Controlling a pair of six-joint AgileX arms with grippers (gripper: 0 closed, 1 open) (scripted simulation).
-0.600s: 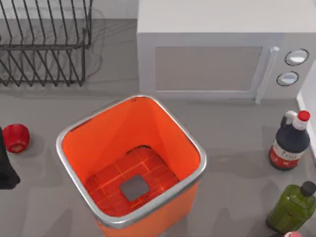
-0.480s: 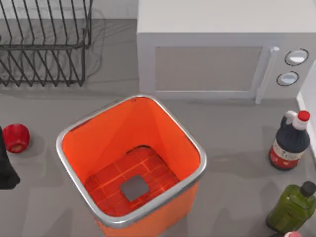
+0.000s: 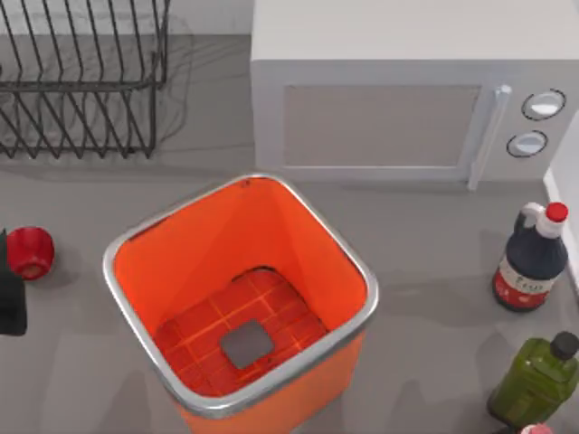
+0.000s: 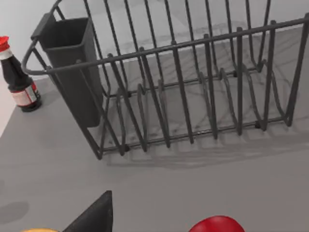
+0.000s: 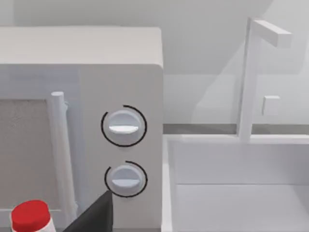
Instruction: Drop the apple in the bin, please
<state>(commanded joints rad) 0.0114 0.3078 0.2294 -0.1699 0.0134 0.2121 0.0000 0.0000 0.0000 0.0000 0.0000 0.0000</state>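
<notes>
The apple (image 3: 29, 251) sits on the table (image 3: 434, 271) close to its left edge, outside the bin (image 3: 237, 183) and well apart from its silver rim. A strip of bare grey table lies between them. The left gripper (image 3: 8, 303) is a dark shape at that same left edge, just beside the apple on the near side. I cannot tell whether they touch. From the left wrist view one dark tip (image 4: 94, 217) shows with the apple (image 4: 217, 225) low beside it, but whether this gripper is wide, narrow or gripping cannot be told.

The bin stands open in the middle of the table, its mouth free on all four sides. Its gridded floor and grey square are bare. Behind the apple, at the far left, stands a wire rack (image 3: 81, 90), with clear table between the two. In the left wrist view the rack (image 4: 193, 96) has a dark cutlery holder (image 4: 72, 63) hung at one end.

A white microwave (image 3: 389, 108) fills the far side behind the bin, with a gap of table in front of its door. Along the right edge are a dark sauce bottle (image 3: 532, 262) with a red cap and, nearer, a green bottle (image 3: 538, 380). Both are well apart from the bin.

The right gripper (image 5: 95, 216) is parked over the right side, facing the microwave's two knobs (image 5: 123, 125). Its state cannot be told either.
</notes>
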